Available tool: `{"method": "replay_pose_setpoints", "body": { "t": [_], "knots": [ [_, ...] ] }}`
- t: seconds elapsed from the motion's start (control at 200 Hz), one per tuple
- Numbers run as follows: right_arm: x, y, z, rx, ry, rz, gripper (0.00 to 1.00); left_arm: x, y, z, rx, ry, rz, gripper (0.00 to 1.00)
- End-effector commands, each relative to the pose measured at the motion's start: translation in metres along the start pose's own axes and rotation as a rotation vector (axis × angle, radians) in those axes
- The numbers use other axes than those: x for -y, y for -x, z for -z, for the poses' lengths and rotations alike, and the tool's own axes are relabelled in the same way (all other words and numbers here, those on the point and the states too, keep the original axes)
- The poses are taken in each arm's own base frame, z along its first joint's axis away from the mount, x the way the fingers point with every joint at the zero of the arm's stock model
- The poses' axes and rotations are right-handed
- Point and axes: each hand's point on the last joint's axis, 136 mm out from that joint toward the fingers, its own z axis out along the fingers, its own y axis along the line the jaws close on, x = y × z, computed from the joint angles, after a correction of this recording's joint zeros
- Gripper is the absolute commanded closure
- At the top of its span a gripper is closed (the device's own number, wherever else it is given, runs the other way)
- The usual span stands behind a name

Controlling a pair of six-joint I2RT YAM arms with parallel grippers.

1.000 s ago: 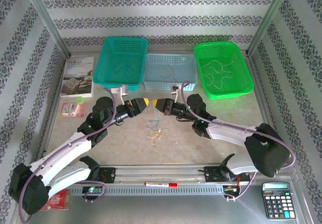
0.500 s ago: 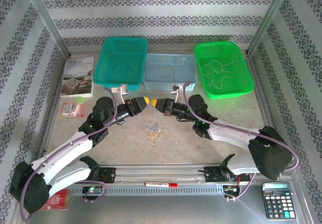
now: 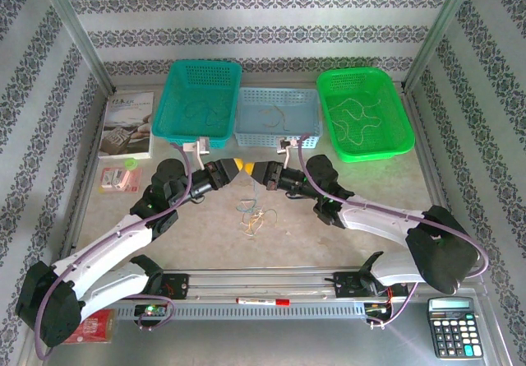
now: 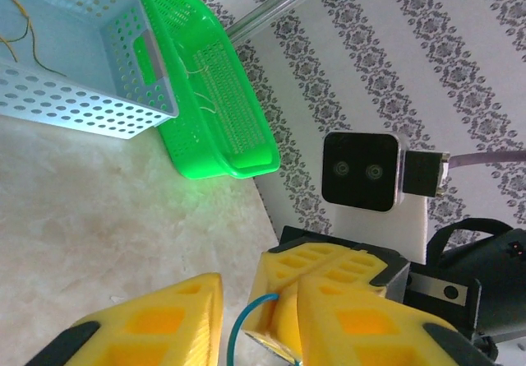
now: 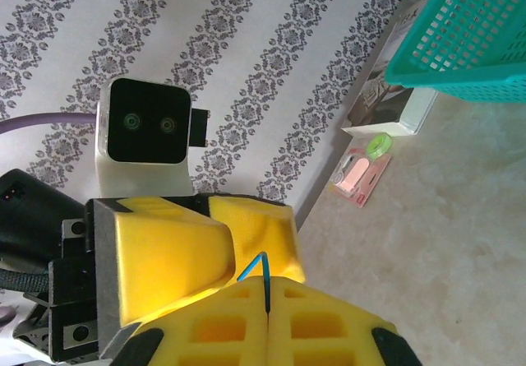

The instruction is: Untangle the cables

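Observation:
A small tangle of cables (image 3: pixel 255 216), whitish, yellowish and pale blue, lies on the table in front of both grippers. My right gripper (image 3: pixel 252 171) (image 5: pixel 267 288) is shut on one blue cable (image 5: pixel 265 271), whose end sticks out of its closed fingertips. My left gripper (image 3: pixel 237 166) (image 4: pixel 259 300) is open and sits tip to tip with the right one. The right gripper's fingers (image 4: pixel 329 271) lie partly between the left gripper's jaws, and the blue cable (image 4: pixel 238 321) curls in the gap. More cables lie in the green basket (image 3: pixel 394 136), the teal basket (image 3: pixel 177 123) and the pale blue basket (image 3: pixel 304 132).
The three baskets line the back of the table. A book (image 3: pixel 127 123) and a pink packet (image 3: pixel 117 178) lie at the left. A red marker (image 3: pixel 263 301) rests on the front rail, with a calculator (image 3: pixel 450 326) at the front right.
The two grippers have closed the gap between them and now meet tip to tip. The cable tangle below has shifted slightly.

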Motion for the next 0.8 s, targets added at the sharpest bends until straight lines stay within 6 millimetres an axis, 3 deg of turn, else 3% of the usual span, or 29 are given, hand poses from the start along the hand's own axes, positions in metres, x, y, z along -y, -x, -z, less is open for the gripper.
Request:
{"method": "replay_pose_setpoints", "body": {
  "t": [0.0,0.17,0.25,0.31,0.47,0.694,0.794],
  "knots": [
    [-0.020,0.008,-0.005,0.021,0.063,0.026,1.00,0.009,0.002,0.000,0.012,-0.053,-0.003,0.78],
    [-0.017,0.007,-0.004,0.020,0.054,0.025,1.00,0.015,0.008,0.001,0.027,-0.072,-0.001,1.00],
    [-0.013,0.005,-0.004,0.018,0.043,0.026,1.00,0.024,0.013,0.000,0.035,-0.089,-0.005,1.00],
    [-0.009,0.004,-0.004,0.019,0.030,0.027,0.92,0.033,0.019,0.000,0.042,-0.108,-0.007,1.00],
    [-0.004,0.004,-0.005,0.026,0.014,0.036,0.84,0.060,0.035,-0.005,0.052,-0.173,-0.001,1.00],
    [-0.007,0.010,-0.012,0.040,0.015,0.072,0.57,0.097,0.054,-0.011,0.060,-0.256,0.003,1.00],
    [-0.004,0.008,-0.016,0.039,0.003,0.094,0.52,0.110,0.062,-0.011,0.070,-0.282,0.000,1.00]
  ]
}}
